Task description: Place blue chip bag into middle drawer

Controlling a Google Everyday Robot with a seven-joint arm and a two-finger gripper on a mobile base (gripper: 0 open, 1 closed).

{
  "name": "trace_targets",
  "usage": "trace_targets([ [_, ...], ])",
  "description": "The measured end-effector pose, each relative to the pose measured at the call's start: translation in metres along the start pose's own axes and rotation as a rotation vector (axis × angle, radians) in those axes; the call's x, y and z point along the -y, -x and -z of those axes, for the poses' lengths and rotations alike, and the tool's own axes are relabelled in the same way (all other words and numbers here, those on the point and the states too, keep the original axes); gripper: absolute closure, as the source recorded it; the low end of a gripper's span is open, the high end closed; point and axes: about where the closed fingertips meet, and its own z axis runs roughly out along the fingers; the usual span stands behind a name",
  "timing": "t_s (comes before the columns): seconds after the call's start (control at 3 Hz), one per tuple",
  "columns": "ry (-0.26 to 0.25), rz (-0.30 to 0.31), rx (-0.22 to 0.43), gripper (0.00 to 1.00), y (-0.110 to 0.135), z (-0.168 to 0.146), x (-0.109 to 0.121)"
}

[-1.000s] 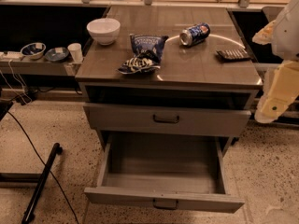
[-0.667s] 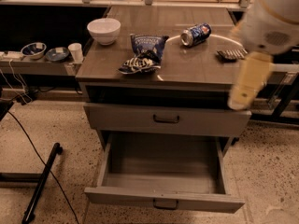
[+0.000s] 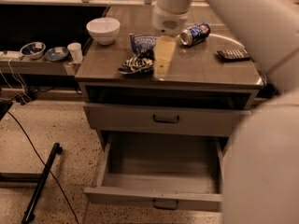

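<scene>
Gripper (image 3: 162, 62) hangs over the top (image 3: 201, 71), just at 3 o'clock of the bag (image 3: 138, 55); we cannot tell its state. The bag lies near the front edge, with the can (image 3: 195, 33) at its 2 o'clock. At 6 o'clock the drawer (image 3: 154, 197) stands pulled out, open upward.

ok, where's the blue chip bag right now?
Camera view: the blue chip bag lies on the cabinet top, left of centre, between the white bowl and the soda can; the gripper hangs at its right edge.
</scene>
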Motion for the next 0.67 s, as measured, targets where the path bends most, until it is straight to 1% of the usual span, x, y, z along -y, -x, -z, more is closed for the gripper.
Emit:
trace_targets([
  [0.33, 0.026, 0.036, -0.017, 0.0, 0.061, -0.051, 0.048],
  [0.67, -0.025, 0.038, 0.027, 0.0, 0.083, -0.049, 0.07],
])
